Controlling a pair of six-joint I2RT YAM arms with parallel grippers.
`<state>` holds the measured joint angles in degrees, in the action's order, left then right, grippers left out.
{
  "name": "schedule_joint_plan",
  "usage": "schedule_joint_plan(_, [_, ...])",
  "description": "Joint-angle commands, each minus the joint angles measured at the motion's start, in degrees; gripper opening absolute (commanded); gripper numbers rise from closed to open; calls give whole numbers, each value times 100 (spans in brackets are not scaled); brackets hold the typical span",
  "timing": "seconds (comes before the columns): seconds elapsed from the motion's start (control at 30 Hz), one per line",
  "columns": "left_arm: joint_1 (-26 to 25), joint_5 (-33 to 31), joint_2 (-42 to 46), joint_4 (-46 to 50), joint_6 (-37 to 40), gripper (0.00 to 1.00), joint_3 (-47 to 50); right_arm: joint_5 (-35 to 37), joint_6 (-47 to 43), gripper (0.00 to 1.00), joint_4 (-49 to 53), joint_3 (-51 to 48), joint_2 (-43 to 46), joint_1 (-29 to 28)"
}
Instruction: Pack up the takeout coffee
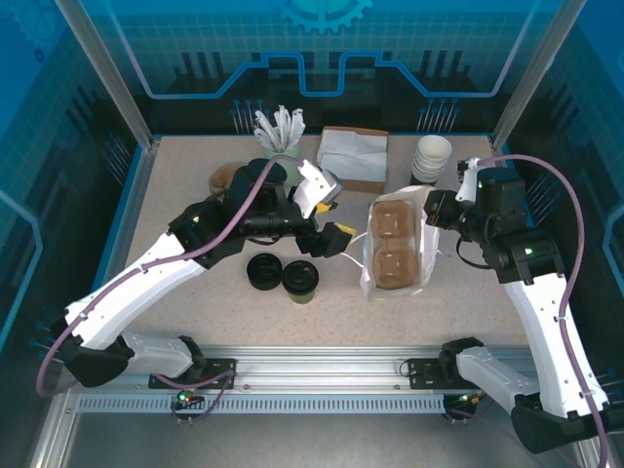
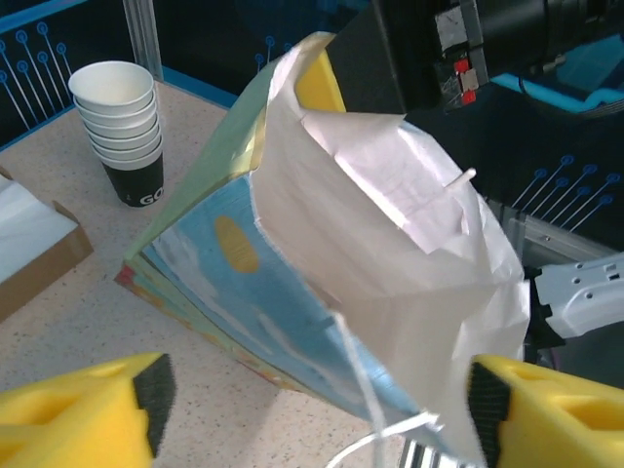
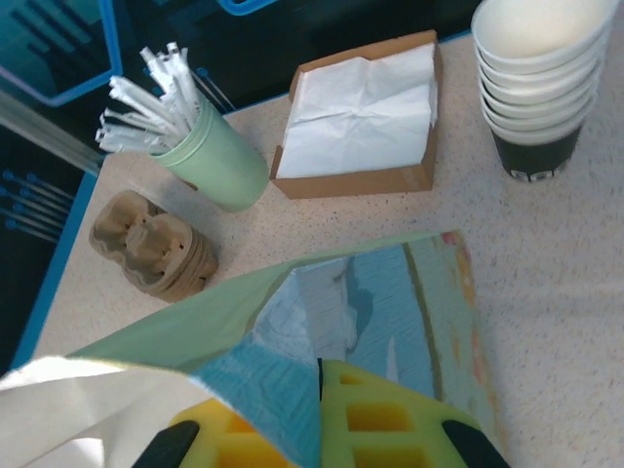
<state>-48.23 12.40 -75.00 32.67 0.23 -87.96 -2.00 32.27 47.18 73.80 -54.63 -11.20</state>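
Paper bag [image 1: 395, 252] stands open-mouthed; the right hand [image 1: 432, 210] pinches its three o'clock rim, I'd guess to steady it. The left hand [image 1: 330, 213] hangs open at the nine o'clock rim, seemingly to widen it. The takeout coffee [image 1: 300, 280] waits on the table [image 1: 487, 302] at the bag's eight o'clock.

We see the small pale-green paper coffee cup with a round black plastic lid [image 1: 301, 281] standing upright, lid on, on the speckled worktop [image 1: 322, 327]. It touches the low black stack of lids [image 1: 264, 271] to its left and stands apart from the white paper bag [image 1: 367, 273] to its right.
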Motion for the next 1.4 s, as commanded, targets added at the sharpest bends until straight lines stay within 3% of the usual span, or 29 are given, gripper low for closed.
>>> schedule_joint_plan(0.0, [-149,-140,-238,-86,-886,73,-528,277,1020,0,128,-32,40,-10])
schedule_joint_plan(0.17, [-720,-1058,-904,657,-1413,71,-1500,464,2044,0,291,-78,-43,-70])
schedule_joint_plan(0.33, [-1096,-1639,-1557,1072,-2096,60,-2140,834,2770,0,349,-232,88,-137])
schedule_joint_plan(0.5, [-1201,-1637,-2129,1331,-2614,51,-2404,912,3115,0,380,-355,198,-163])
schedule_joint_plan(0.73, [-1311,-1888,-3283,2571,-2737,41,-3404,791,3311,0,343,-629,299,-220])
schedule_joint_plan(1.37, [-1461,-1841,-4083,2742,-2747,38,-3288,688,3477,0,234,-1093,442,-234])
